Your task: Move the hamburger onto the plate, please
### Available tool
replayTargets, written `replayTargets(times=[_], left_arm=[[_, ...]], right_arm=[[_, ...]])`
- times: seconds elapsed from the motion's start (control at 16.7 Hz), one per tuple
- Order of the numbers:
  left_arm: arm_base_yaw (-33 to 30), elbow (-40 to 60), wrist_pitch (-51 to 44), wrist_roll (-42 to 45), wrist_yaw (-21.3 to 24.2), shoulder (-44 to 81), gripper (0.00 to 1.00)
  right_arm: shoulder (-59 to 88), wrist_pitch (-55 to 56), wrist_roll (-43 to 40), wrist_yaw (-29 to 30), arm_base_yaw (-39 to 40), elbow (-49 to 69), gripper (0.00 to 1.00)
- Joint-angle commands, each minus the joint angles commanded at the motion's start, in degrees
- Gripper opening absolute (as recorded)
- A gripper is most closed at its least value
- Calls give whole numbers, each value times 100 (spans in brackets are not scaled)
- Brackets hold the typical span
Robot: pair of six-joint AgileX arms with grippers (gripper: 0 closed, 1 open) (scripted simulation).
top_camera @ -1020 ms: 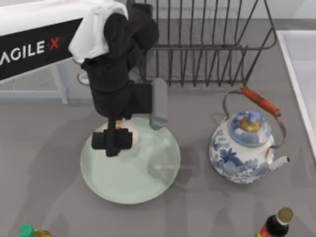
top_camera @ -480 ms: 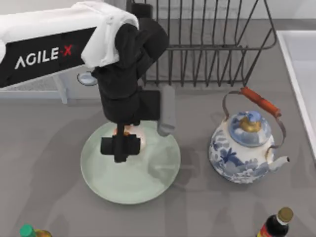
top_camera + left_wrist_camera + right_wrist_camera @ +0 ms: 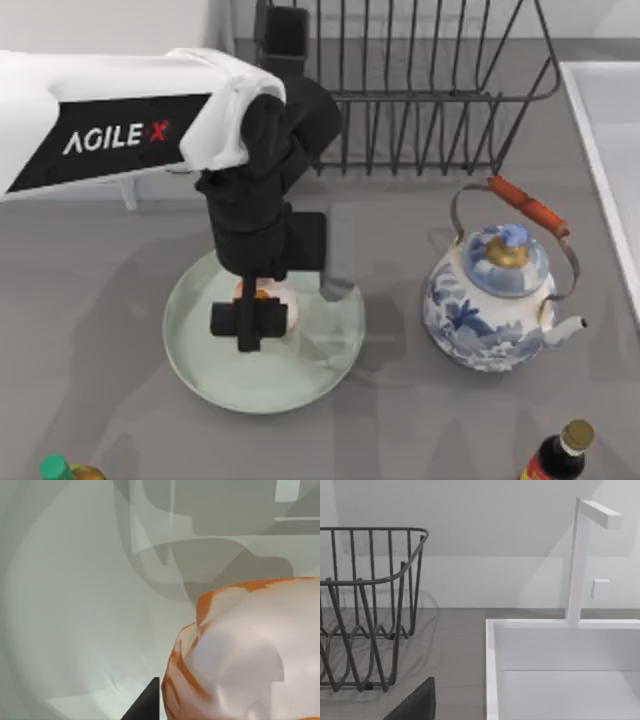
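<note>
Your left tool [image 3: 252, 318] has carried the hamburger [image 3: 272, 308] from the plate [image 3: 320, 350]'s eleven o'clock rim inward, still clamped on it above the middle; release looks next; right arm parked.

A rendered kitchen counter is shown: a grey worktop [image 3: 90, 300] carries a wire dish rack [image 3: 420, 90], a blue-and-white kettle [image 3: 495, 290] and sauce bottles [image 3: 558, 455], and a white sink [image 3: 560, 670] with a faucet [image 3: 580, 560] is set alongside.
</note>
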Motion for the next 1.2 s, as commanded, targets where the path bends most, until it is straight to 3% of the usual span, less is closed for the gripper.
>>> replayTargets(times=[0.06, 0.84, 1.2], left_arm=[[0, 0, 0, 0, 0, 0, 0], [0, 0, 0, 0, 0, 0, 98], [0, 0, 0, 0, 0, 0, 100]], right_arm=[[0, 0, 0, 0, 0, 0, 100], [0, 0, 0, 0, 0, 0, 100], [0, 0, 0, 0, 0, 0, 100]])
